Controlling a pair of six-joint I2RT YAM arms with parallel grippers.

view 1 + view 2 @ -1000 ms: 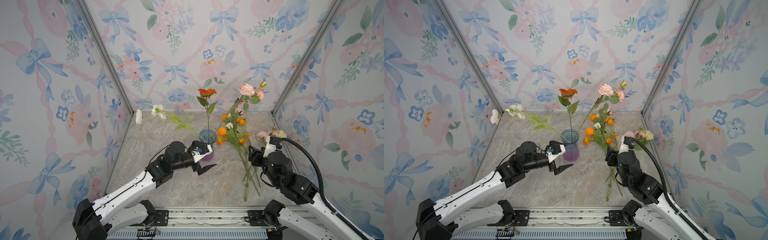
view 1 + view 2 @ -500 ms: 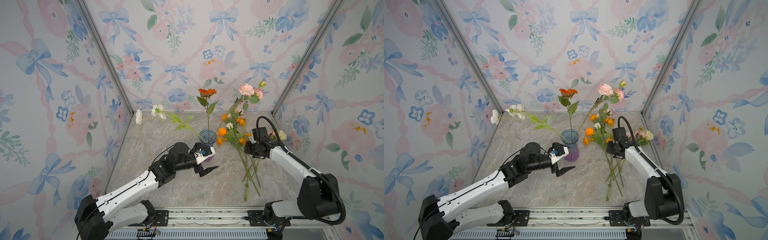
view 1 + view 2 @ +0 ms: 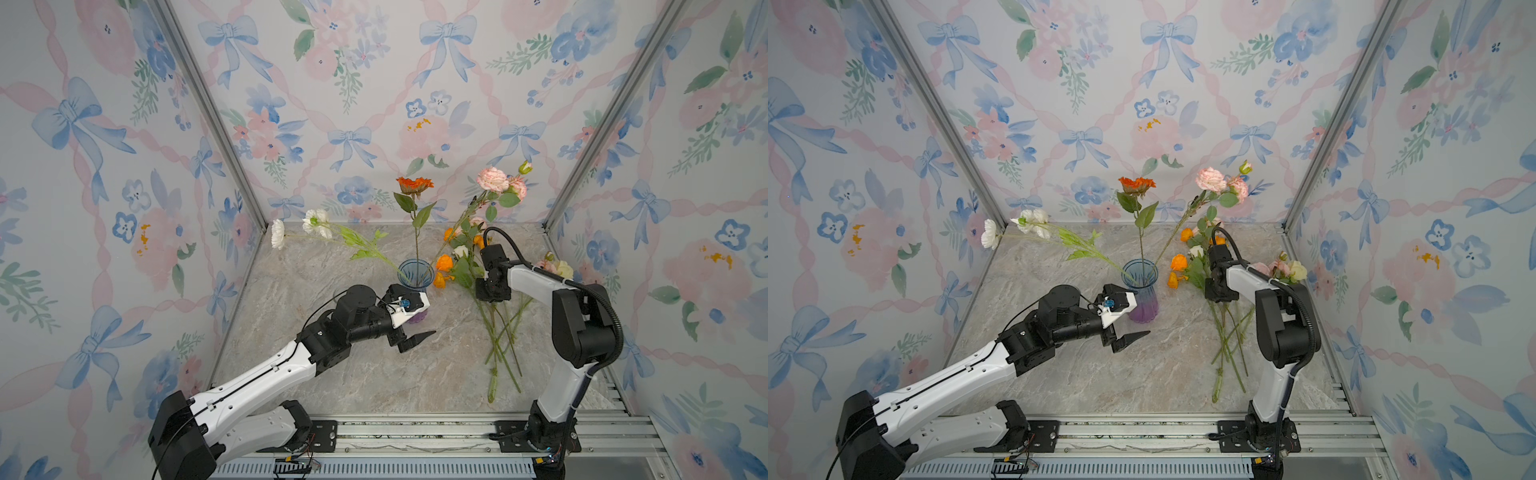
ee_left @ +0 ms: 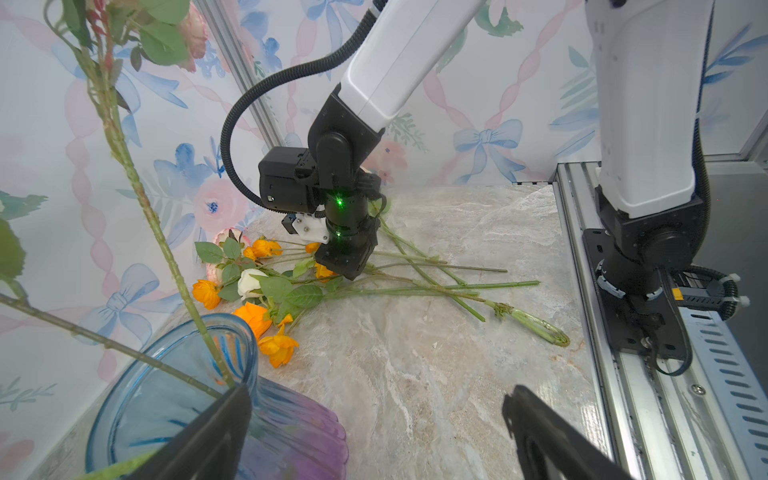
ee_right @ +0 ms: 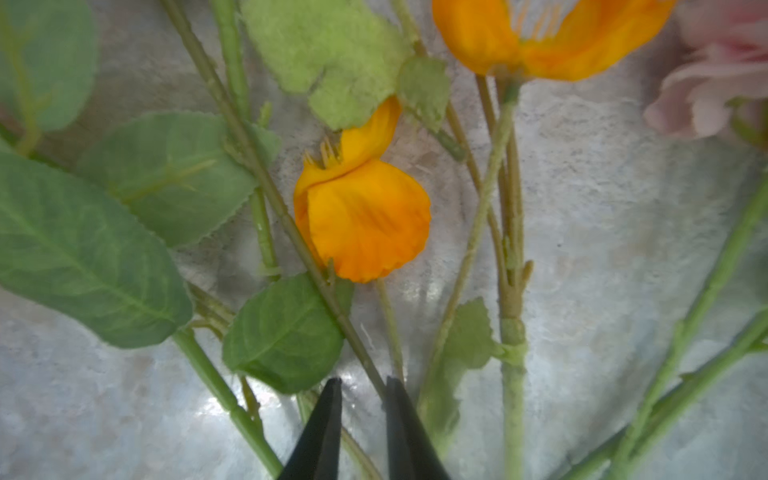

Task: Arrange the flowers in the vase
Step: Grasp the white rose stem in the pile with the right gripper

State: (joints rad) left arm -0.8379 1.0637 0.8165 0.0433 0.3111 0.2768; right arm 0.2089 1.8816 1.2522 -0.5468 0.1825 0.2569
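Right wrist view puts the right gripper (image 5: 361, 384) down among the loose flowers (image 3: 500, 332) on the table (image 3: 353, 382). Its jaws are drawn to a slim gap where a thin stem (image 5: 266, 183) runs in at the tips; whether that stem is pinched yet I cannot tell. A second ago this gripper was high above the right side of the table with wider jaws, so it has reached into the pile and is closing, which I read as the next pick starting. Three sprays already stand in the vase (image 3: 1144, 307); the rest lie between it and the right wall (image 3: 665, 249). The left gripper (image 4: 378, 395) waits as before, jaws spread wide, one finger at the vase rim. Bare marble in front of the vase gives carrying room, but the leaning pink spray (image 3: 492, 179) overhangs the pile's flower heads, and the wall crowds the pile.
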